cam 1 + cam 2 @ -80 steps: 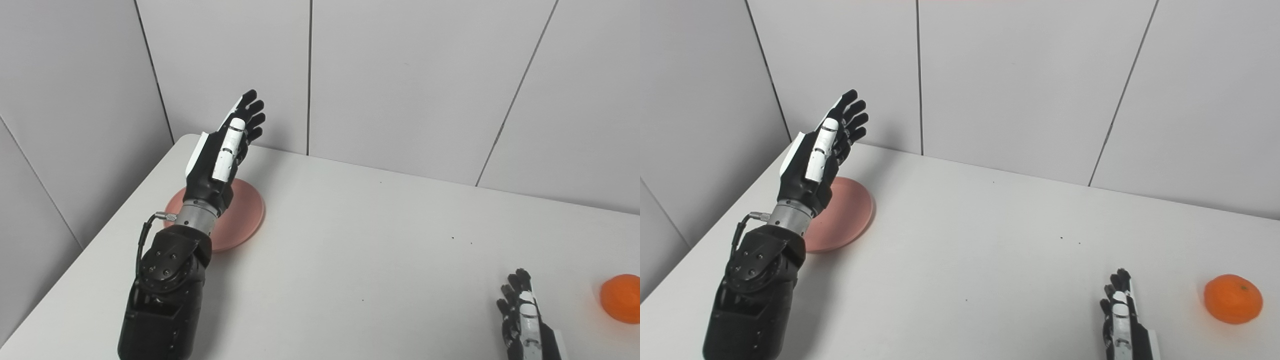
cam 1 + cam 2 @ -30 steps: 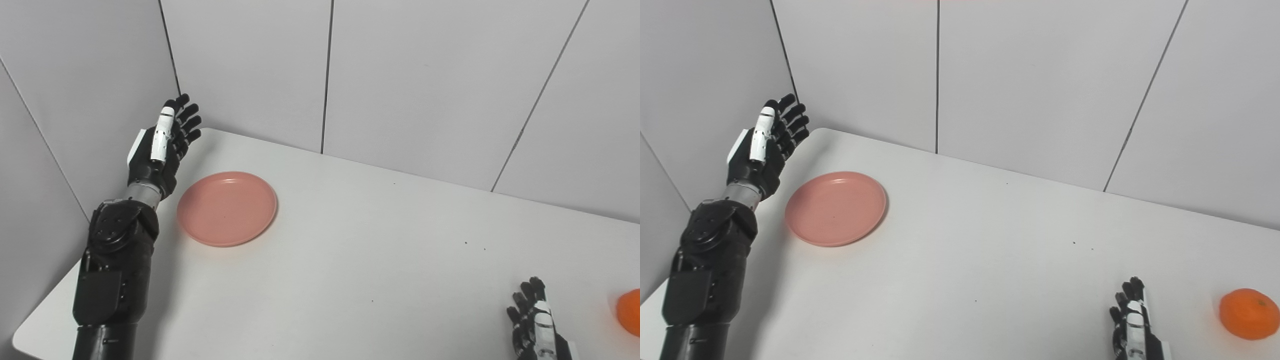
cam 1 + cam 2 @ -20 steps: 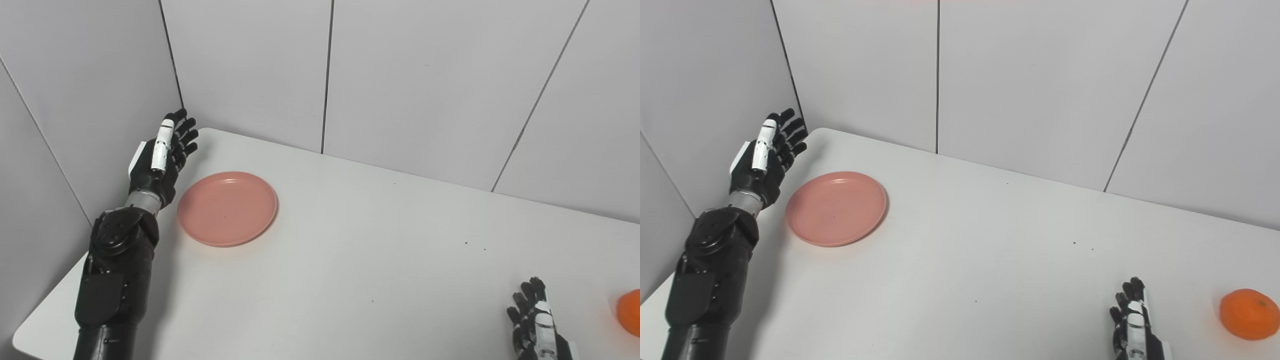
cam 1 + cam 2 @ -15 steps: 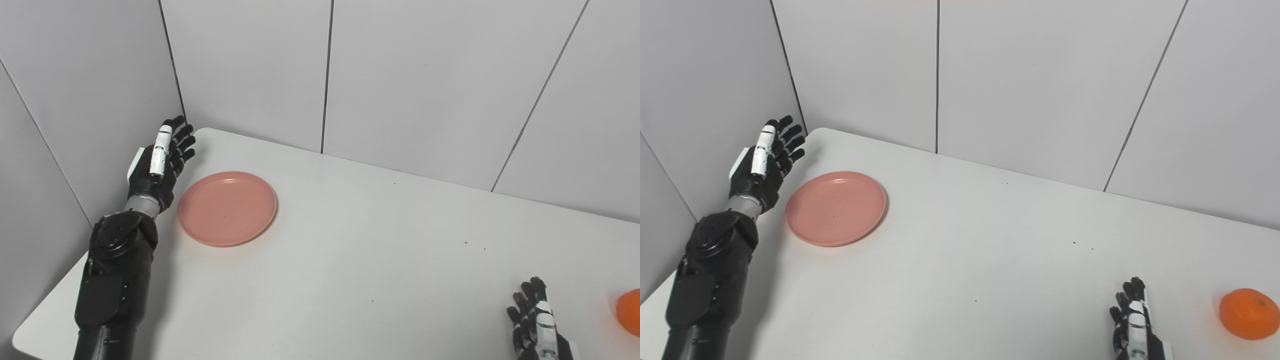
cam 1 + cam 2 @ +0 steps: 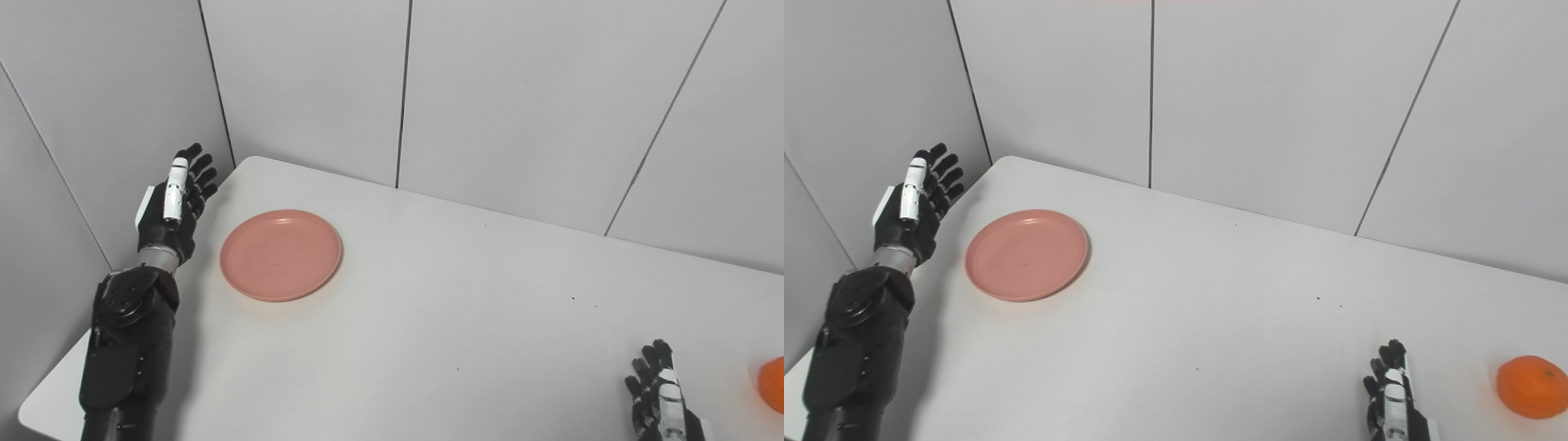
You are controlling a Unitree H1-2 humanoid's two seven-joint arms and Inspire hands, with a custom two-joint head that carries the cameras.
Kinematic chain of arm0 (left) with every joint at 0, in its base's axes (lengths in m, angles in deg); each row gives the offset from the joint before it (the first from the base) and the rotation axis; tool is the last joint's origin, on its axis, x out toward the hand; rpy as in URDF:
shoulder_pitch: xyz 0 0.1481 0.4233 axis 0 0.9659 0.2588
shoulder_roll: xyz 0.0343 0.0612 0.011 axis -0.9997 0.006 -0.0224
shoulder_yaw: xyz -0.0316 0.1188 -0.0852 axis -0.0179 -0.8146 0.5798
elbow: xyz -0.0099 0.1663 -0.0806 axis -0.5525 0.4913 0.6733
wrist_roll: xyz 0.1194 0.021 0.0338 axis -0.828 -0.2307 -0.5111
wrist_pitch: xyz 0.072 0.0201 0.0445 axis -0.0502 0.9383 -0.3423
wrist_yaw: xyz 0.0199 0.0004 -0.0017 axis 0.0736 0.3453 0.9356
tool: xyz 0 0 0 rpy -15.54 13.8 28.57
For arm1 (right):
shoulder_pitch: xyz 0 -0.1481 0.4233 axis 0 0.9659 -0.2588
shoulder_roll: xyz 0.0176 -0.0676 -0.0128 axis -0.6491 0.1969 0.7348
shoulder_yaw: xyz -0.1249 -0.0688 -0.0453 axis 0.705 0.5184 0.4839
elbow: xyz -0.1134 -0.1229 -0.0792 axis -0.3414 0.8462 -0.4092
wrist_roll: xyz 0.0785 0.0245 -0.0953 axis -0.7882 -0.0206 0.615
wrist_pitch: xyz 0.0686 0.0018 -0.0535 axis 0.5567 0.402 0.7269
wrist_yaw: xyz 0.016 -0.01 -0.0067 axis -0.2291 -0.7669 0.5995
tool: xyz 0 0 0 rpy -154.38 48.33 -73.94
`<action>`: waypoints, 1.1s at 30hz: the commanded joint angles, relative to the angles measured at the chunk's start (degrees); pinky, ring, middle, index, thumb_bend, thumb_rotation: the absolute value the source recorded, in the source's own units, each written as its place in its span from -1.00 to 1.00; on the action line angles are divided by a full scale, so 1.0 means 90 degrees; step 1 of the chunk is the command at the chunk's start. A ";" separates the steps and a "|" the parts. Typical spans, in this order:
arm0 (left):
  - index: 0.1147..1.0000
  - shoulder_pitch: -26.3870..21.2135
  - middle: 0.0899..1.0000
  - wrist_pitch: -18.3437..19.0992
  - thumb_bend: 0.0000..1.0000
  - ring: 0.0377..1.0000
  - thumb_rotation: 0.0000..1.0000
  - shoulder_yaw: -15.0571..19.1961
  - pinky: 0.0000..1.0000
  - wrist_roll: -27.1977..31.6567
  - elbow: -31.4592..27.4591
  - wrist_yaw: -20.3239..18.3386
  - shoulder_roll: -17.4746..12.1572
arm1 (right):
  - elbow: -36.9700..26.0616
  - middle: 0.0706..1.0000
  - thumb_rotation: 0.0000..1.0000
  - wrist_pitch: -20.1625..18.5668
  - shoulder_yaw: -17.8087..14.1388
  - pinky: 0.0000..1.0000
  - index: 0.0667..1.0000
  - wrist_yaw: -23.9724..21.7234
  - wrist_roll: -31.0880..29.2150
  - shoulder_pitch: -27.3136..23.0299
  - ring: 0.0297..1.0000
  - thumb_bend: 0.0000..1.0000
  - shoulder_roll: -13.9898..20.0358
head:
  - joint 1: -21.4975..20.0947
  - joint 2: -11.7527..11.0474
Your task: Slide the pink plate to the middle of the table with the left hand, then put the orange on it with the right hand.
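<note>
The pink plate (image 5: 280, 254) lies flat on the white table (image 5: 459, 318), near its far left corner. My left hand (image 5: 174, 199) is open and empty, fingers straight and pointing up, over the table's left edge just left of the plate and apart from it. The orange (image 5: 1532, 387) sits near the table's right side, cut by the frame edge in the left eye view (image 5: 773, 384). My right hand (image 5: 1392, 392) is open and empty, low at the bottom right, left of the orange.
Grey panelled walls (image 5: 502, 92) close in the table at the back and on the left, right beside my left hand. The table's left edge and front left corner (image 5: 37, 410) are near my left forearm.
My left hand has moved from above the plate to its left side and sunk lower, uncovering the plate. The camera shifted slightly. The plate, orange and right hand have stayed put.
</note>
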 commanded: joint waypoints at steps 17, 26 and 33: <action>0.86 -0.0067 0.91 -0.0306 -0.42 0.92 1.00 0.0117 0.97 0.0405 0.0496 -0.0160 -0.0191 | -0.0239 1.00 1.00 0.0022 -0.0046 1.00 1.00 -0.0015 0.0023 -0.0127 1.00 -0.83 0.0047 | 0.0057 0.0014; 0.86 -0.0093 0.89 -0.0431 -0.44 0.91 1.00 0.0049 0.92 0.0360 0.0719 -0.0098 -0.0163 | -0.0206 1.00 1.00 0.0049 -0.0077 1.00 1.00 0.0000 0.0060 -0.0135 1.00 -0.82 0.0025 | 0.0078 0.0007; 0.87 -0.0078 0.89 -0.0389 -0.46 0.91 1.00 -0.0019 0.94 0.0436 0.0776 -0.0189 -0.0178 | -0.0251 1.00 1.00 0.0003 -0.0080 1.00 1.00 0.0026 0.0078 -0.0127 1.00 -0.80 0.0001 | 0.0070 0.0011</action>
